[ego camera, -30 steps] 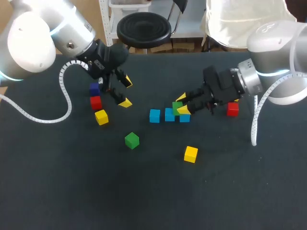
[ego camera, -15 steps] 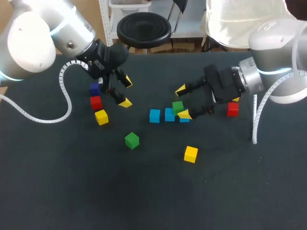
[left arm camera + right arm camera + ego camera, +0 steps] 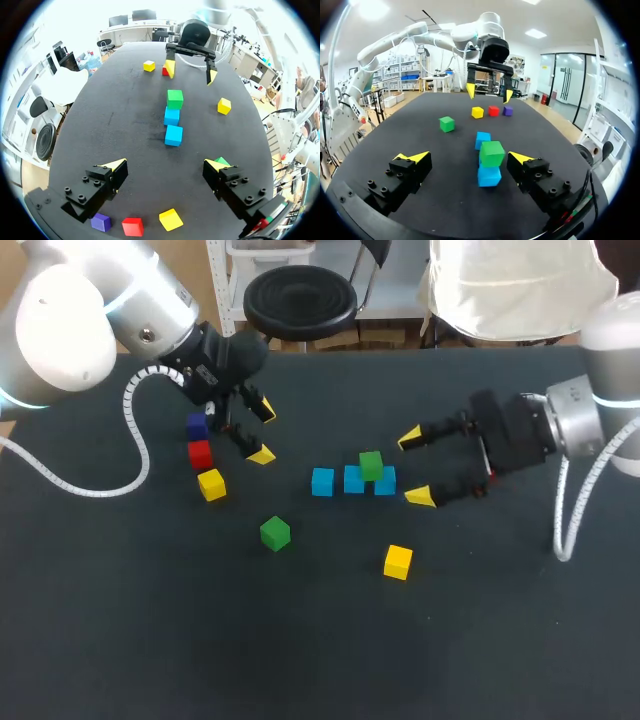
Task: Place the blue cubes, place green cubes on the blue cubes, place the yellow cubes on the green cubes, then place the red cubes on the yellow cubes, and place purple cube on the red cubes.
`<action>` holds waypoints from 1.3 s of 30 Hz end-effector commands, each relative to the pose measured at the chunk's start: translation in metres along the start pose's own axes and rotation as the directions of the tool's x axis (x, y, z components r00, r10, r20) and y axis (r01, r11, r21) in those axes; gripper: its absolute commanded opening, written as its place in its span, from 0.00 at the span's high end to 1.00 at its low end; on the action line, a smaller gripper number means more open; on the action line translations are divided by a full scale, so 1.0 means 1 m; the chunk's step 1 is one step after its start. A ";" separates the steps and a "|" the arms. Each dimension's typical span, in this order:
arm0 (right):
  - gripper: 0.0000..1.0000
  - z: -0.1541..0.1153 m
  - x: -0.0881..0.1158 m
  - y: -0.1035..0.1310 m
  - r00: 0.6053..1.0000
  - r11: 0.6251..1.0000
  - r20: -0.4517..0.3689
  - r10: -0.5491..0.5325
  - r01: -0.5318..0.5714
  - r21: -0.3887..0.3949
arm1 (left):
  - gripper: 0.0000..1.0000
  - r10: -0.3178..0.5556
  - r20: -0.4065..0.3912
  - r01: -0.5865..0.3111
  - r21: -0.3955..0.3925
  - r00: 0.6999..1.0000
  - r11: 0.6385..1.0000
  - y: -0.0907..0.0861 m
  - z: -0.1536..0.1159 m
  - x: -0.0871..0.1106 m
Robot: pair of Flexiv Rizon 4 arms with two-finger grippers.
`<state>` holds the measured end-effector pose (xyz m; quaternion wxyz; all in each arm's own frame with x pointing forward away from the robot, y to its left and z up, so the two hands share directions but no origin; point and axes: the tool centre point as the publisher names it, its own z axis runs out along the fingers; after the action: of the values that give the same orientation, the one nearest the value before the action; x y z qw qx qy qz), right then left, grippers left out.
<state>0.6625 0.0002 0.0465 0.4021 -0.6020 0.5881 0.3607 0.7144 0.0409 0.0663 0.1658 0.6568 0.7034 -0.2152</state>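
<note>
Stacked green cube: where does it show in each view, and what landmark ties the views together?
Head view: the stacked green cube sits mid-table on the row of blue cubes.
Left wrist view: cube far ahead of the left gripper, at the row's far end.
Right wrist view: cube close ahead of the right gripper.
Shared landmark: the row of blue cubes.

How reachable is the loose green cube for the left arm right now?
Probably yes. The left gripper hangs open, and the loose green cube sits alone a short way off, with nothing between them. The nearest yellow cube stands apart from it, off to one side.
</note>
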 end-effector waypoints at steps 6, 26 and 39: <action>0.00 -0.009 -0.007 0.005 0.999 1.000 -0.031 -0.017 0.016 -0.008 | 0.00 0.002 0.002 -0.002 -0.001 1.000 1.000 0.000 0.000 0.001; 0.00 -0.016 -0.017 -0.002 0.996 0.997 -0.083 -0.024 0.018 -0.071 | 0.00 0.002 0.002 -0.002 -0.001 1.000 1.000 0.000 0.000 0.001; 0.00 -0.042 -0.032 -0.010 0.987 0.996 -0.151 -0.063 0.053 -0.075 | 0.00 0.002 0.002 -0.002 -0.001 1.000 1.000 0.000 0.000 0.001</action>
<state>0.6729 -0.0202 0.0787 0.3537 -0.6541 0.5812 0.3305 0.7143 0.0409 0.0663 0.1658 0.6568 0.7034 -0.2152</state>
